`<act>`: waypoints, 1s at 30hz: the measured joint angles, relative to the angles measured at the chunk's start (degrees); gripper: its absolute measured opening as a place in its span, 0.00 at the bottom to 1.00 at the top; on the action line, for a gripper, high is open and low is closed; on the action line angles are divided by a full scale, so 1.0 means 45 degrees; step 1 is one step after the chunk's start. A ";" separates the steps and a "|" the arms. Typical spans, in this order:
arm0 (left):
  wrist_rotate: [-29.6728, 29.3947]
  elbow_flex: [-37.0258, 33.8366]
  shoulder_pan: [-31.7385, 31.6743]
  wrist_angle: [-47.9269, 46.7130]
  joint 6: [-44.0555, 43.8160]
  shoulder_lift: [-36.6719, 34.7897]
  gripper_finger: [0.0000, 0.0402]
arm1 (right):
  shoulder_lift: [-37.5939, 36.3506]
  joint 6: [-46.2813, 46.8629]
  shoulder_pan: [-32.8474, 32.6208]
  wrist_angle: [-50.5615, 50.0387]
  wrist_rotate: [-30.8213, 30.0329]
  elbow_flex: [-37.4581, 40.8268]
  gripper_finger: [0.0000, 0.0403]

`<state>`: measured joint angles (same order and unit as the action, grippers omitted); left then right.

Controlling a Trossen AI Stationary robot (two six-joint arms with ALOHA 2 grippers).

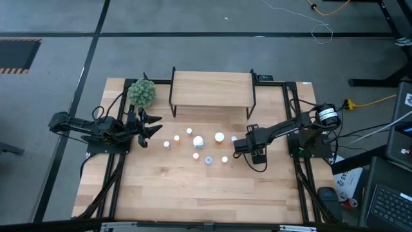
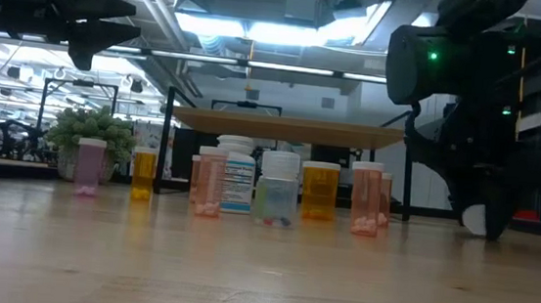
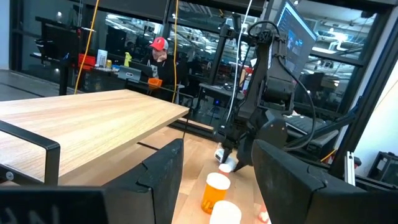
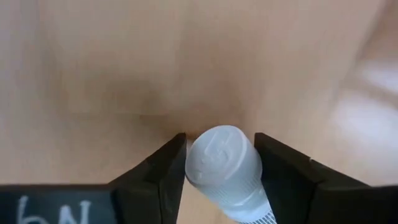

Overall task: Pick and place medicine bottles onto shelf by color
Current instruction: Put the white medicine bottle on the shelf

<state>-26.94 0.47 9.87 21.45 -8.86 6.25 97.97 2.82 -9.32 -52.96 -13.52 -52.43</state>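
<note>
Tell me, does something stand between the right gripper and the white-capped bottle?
Nothing visible does. The right gripper already has the white-capped bottle between its dark fingers, on the wooden table by the low wooden shelf.

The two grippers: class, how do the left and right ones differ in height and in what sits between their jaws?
The right gripper is down at the table with a white-capped bottle between its jaws; the left gripper has nothing between its jaws. In the low view the left hangs high, the right low. Both are dark and two-fingered.
</note>
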 joint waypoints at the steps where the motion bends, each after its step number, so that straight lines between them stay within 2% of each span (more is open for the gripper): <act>1: 0.0000 0.0000 0.0002 0.0000 0.0000 -0.0001 0.46 | -0.0001 0.0095 0.0016 -0.0115 -0.0081 -0.0168 0.43; 9: 0.0000 0.0000 0.0001 0.0000 0.0003 0.0002 0.46 | -0.0015 0.1179 0.0005 -0.1849 -0.0796 -0.1746 0.42; 16: 0.0000 -0.0004 -0.0001 0.0000 0.0004 -0.0001 0.46 | -0.0087 0.1631 -0.0001 -0.2094 -0.1140 -0.3296 0.42; 22: 0.0000 0.0000 -0.0001 0.0005 0.0000 0.0000 0.46 | -0.1696 0.1020 0.0000 -0.2313 -0.1578 -0.4470 0.42; 25: 0.0000 0.0000 0.0002 0.0005 0.0000 0.0003 0.46 | -0.3172 0.0547 0.0000 -0.1123 -0.1668 -0.4753 0.42; 30: 0.0000 -0.0002 0.0002 0.0005 0.0000 0.0002 0.46 | -0.5451 -0.1288 0.0291 0.2609 -0.1496 -0.4750 0.42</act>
<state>-26.94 0.46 9.88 21.47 -8.86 6.25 73.44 -2.97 -8.01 -41.22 -20.25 -73.80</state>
